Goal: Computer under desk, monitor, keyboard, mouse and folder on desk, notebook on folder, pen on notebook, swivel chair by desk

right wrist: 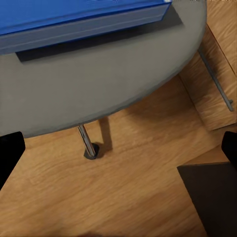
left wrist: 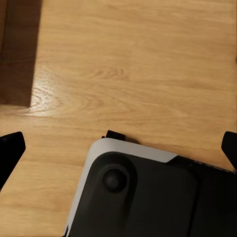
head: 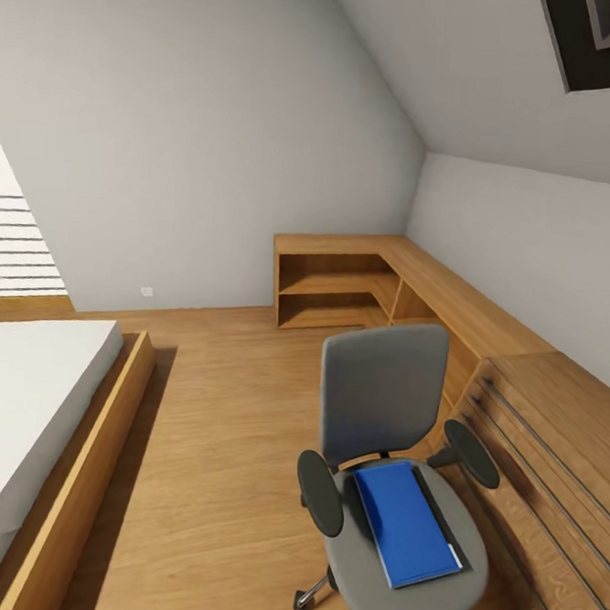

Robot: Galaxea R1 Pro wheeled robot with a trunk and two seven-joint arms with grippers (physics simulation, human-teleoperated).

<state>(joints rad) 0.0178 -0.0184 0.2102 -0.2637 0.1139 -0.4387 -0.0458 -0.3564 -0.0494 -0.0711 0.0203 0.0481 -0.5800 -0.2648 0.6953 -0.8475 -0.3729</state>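
The folder [head: 405,521] lies flat on the chair [head: 391,495] seat, one long edge near the seat's rim; I judge it light, stiff and slick, best pinched at that edge rather than from above. Both my tools, left [left wrist: 118,148] and right [right wrist: 118,150], show fingertips wide apart, holding nothing, above the floor [head: 211,444] beside the chair.
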